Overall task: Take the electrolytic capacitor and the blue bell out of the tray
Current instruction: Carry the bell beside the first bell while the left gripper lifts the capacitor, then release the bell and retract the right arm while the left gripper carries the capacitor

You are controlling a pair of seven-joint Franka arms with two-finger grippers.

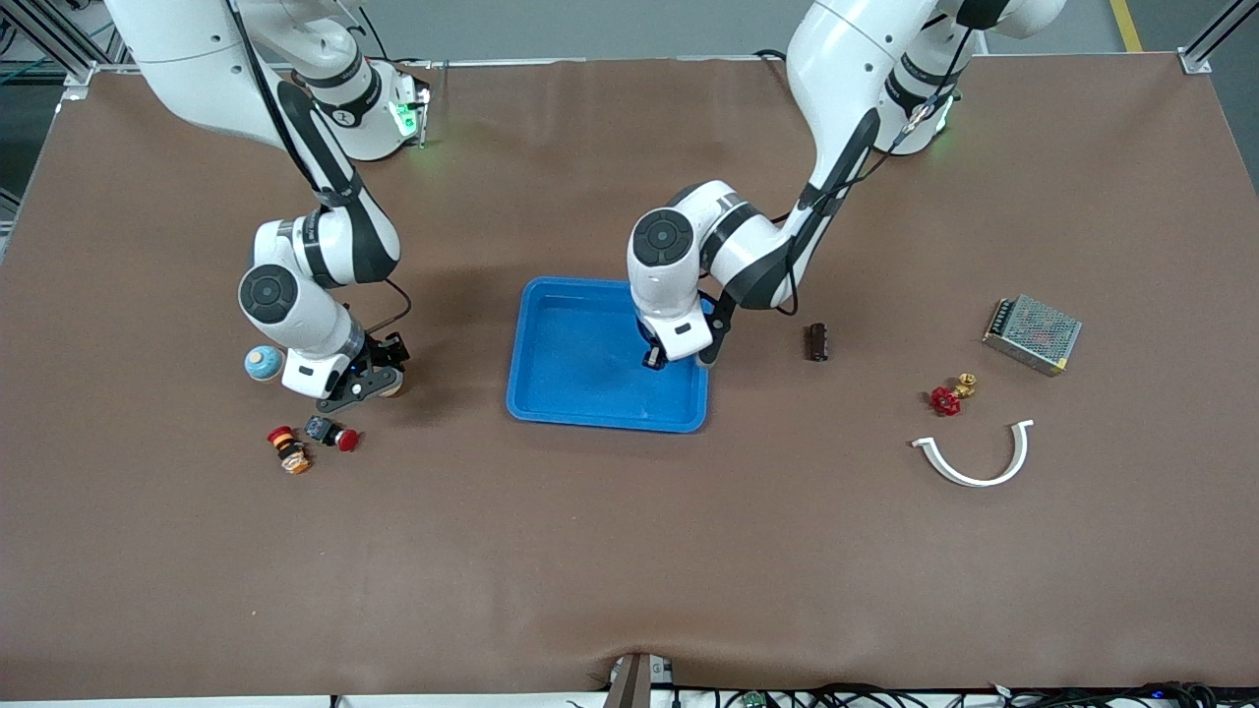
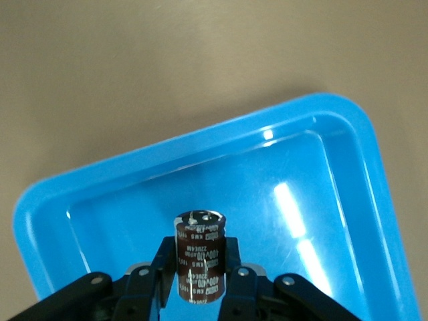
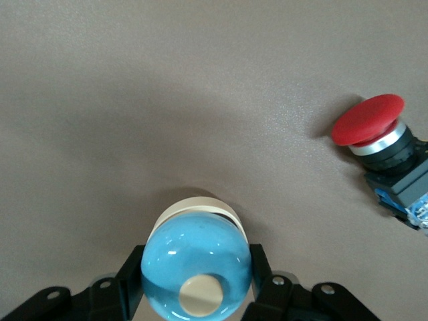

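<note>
My left gripper [image 1: 654, 359] is over the blue tray [image 1: 544, 295], near its edge toward the left arm's end of the table. It is shut on a dark brown capacitor [image 2: 198, 234], held on its side above the tray floor [image 2: 281, 221] between the fingers [image 2: 233, 257]. My right gripper [image 1: 379, 385] is low at the table toward the right arm's end. It is shut on a blue-domed bell [image 3: 194, 257] with a cream base. In the front view the hand hides all of this bell but a tan edge.
A second blue bell-like dome [image 1: 264, 363] lies beside the right wrist. A red push button [image 1: 332, 433], also in the right wrist view [image 3: 374, 130], and an orange one [image 1: 288, 449] lie nearer the camera. Toward the left arm's end lie another dark capacitor [image 1: 817, 341], a red valve [image 1: 946, 399], a power supply [image 1: 1033, 333] and a white arc [image 1: 974, 457].
</note>
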